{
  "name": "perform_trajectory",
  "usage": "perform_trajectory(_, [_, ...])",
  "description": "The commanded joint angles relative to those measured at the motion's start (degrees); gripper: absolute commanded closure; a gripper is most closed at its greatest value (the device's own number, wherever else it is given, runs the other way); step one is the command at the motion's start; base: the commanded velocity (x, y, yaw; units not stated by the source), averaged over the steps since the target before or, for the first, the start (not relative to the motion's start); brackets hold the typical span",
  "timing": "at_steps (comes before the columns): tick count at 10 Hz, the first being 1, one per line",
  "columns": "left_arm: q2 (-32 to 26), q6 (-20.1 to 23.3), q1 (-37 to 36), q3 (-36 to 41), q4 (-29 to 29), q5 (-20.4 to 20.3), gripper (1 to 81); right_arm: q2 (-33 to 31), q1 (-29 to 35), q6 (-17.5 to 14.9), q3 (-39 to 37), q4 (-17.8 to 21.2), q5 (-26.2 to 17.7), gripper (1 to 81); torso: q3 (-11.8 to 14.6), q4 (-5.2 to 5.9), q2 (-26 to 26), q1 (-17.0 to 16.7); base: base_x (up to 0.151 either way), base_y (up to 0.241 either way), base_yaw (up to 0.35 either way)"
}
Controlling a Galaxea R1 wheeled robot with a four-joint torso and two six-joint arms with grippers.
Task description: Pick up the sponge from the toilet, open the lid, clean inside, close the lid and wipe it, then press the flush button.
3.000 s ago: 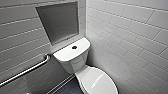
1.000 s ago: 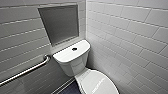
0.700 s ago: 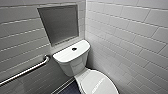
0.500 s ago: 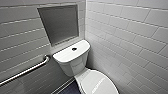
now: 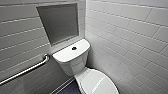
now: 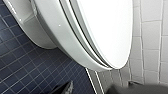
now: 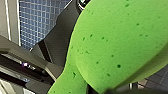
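Toilet [image 5: 75,63], white ceramic, stands in the corner where two walls [image 5: 125,37] of pale rectangular tiles meet; we log it from above in the head view, with its bowl toward the lower edge; the dark blue small-tiled floor [image 6: 25,70] shows beneath the bowl [image 6: 40,32] in the left wrist view; a grey recessed panel [image 5: 60,22] sits in the wall above the tank; a metal grab bar [image 5: 27,70] runs along that same wall, beside the tank and apart from it; the flat tank cover [image 5: 67,53] is in place on the boxy tank; the lid [image 5: 105,80] is down, lying flat on the seat [image 6: 75,47], with faint grey lettering near its front edge; in the left wrist view the lid's rim and the seat form close parallel bands with no gap that we can read as open; the sponge [image 7: 112,42], bright green and pitted, hangs large before the right wrist camera, above floor tiles and touching no part of the toilet; the right gripper [image 7: 97,88] has its jaws clamped on the sponge, which bends where it narrows toward them; the left gripper [image 6: 100,90] hangs beside the bowl's front, well above the floor, seen as dark blurred shapes; we cannot tell how its jaws stand; the flush button [image 5: 74,48], small, dark and round, sits on the tank cover.
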Motion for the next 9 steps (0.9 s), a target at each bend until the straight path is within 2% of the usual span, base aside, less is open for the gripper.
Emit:
perform_trajectory(1, [0.88,-0.09,-7.75,1.34,-2.19,3.73,1.0,-1.63,-0.30,0.12,0.42,-1.43,-3.32,81.1,0.00,0.00,0.00,0.00,0.000,0.000,0.000])
perform_trajectory(6, [4.83,-0.09,-9.42,-1.47,-3.95,3.73,1.0,-1.55,0.31,0.12,0.86,-1.51,-3.32,81.1,-0.02,0.00,0.00,0.02,0.000,0.000,0.000])
perform_trajectory(7, [5.98,-0.09,-9.50,-3.23,-4.66,3.73,1.0,-1.55,0.32,0.12,1.04,-1.51,-3.32,81.1,-2.08,0.00,0.00,0.02,0.000,0.000,0.000])
perform_trajectory(9, [8.34,-0.09,-9.68,-6.38,-5.62,3.73,1.0,-1.55,0.66,0.12,1.21,-1.51,-3.32,81.1,-3.91,0.00,0.00,0.02,0.000,0.000,0.000])
